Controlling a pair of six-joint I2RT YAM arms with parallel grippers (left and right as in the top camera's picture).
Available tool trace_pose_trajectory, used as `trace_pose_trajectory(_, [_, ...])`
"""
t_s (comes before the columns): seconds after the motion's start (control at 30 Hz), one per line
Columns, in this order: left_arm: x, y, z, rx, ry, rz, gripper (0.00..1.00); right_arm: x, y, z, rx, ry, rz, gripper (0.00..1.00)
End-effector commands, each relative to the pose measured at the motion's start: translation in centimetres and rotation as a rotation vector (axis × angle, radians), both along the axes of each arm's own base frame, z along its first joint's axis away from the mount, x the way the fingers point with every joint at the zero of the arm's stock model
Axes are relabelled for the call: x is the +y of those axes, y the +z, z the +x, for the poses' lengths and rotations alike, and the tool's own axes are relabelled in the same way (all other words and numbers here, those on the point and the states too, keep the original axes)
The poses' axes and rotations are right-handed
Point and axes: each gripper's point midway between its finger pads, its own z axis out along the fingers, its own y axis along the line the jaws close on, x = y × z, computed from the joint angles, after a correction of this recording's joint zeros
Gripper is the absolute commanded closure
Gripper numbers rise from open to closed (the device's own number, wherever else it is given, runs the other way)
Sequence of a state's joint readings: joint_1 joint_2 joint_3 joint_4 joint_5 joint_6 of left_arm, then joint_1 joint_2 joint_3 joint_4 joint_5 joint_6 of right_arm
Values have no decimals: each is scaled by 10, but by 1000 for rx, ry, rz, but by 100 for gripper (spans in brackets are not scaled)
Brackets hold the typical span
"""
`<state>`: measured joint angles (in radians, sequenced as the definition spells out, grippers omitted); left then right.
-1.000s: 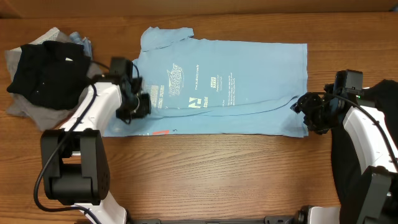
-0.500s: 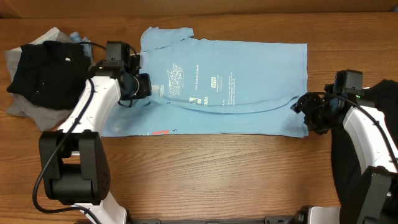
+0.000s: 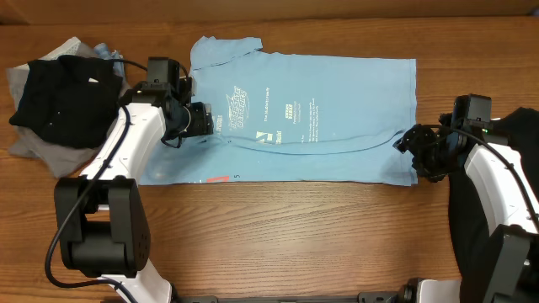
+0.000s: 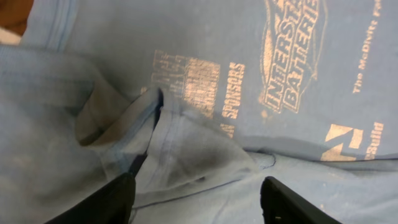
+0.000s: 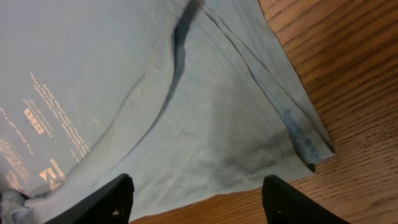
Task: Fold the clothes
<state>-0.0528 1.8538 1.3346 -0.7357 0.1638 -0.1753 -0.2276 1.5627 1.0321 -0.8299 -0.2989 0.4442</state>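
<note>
Overhead, we see the light blue T-shirt (image 3: 354, 93) flat on the table (image 3: 295, 236), printed "SPONSORS" and "Interstate Batteries"; left gripper (image 4: 196, 183) and right gripper (image 5: 197, 182) hover spread-open over its opposite ends.

The wooden table (image 3: 295, 227) carries a light blue T-shirt (image 3: 337, 93) spread flat with its small white print facing up. The shirt runs from beneath the left end effector (image 3: 202, 119) across to the right end effector (image 3: 406, 151), which sits over its rumpled near corner, just beside the table's wood grain. On the far side of the left end effector from the shirt, a black garment (image 3: 59, 97) lies heaped on a grey one (image 3: 25, 143).
</note>
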Motion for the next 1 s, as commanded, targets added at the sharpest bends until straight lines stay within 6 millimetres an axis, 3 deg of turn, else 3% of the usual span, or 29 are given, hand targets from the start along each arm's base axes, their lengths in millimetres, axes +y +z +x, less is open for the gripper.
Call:
trace_pose_trajectory(0.0, [3, 0, 2, 4, -12, 16, 48, -2, 3, 4, -15, 7, -15, 29])
trace_pose_trajectory(0.1, [-15, 3, 0, 5, -47, -66, 66, 1, 1, 3, -8, 15, -13, 33])
trace_pose_trajectory(0.23, [-54, 10, -4, -22, -199, -169, 80, 7, -6, 0, -4, 30, -12, 45])
trace_pose_trajectory(0.27, [-63, 10, -6, -30, -245, -165, 86, 7, -7, 0, -8, 30, -12, 49])
trace_pose_trajectory(0.3, [-72, 9, -8, -36, -290, -144, 96, 7, -9, 1, -14, 30, -14, 59])
trace_pose_trajectory(0.37, [-82, 4, -11, -34, -330, -103, 96, 7, -12, 2, -22, 27, -14, 73])
trace_pose_trajectory(0.43, [-92, 0, -15, -29, -367, -68, 96, 9, -16, 4, -43, 27, -5, 80])
trace_pose_trajectory(0.63, [-115, -5, -23, -32, -462, -53, 96, 18, -34, 9, -69, -12, 72, 83])
trace_pose_trajectory(0.8, [-117, -5, -25, -27, -465, -54, 96, 28, -59, 12, 14, -113, 188, 86])
trace_pose_trajectory(0.97, [-116, -6, -28, -14, -465, -53, 96, 50, -80, 17, 58, -120, 341, 95])
